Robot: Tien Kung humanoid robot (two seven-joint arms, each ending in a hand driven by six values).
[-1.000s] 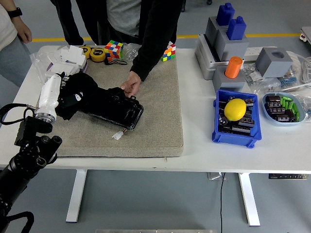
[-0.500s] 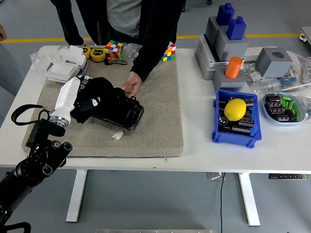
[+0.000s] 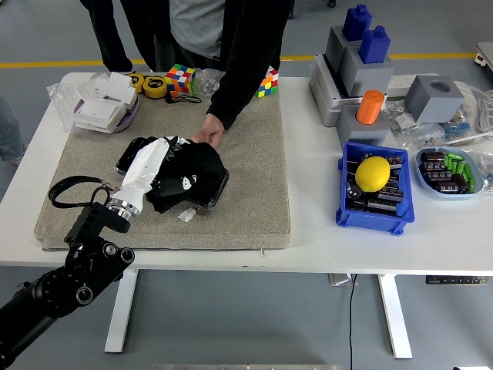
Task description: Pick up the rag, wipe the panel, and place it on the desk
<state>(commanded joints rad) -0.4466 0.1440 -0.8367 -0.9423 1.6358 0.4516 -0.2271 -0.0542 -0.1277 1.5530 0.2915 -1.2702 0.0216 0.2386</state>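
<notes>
Beige felt mat (image 3: 254, 200) covers table (image 3: 323, 239) left half (right edge cluttered); left hand (image 3: 154, 166) presses black rag (image 3: 189, 173) onto panel (image 3: 131, 154), grip unclear; person's hand (image 3: 208, 135) steadies far edge.

Left hand (image 3: 154, 166) and rag (image 3: 189, 173) farther right.

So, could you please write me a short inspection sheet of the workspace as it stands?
Surface: white table with a beige mat across its left part.
Job's things: black rag lying over the glossy black panel on the mat.
Clutter: puzzle cubes, blue bin holding a yellow lemon, grey blocks, orange cylinder.
Grippers: left hand pressed on the rag; right hand not in view.
Cables: black loop beside the left arm.
Surroundings: a person's hand steadies the panel's far edge.
</notes>
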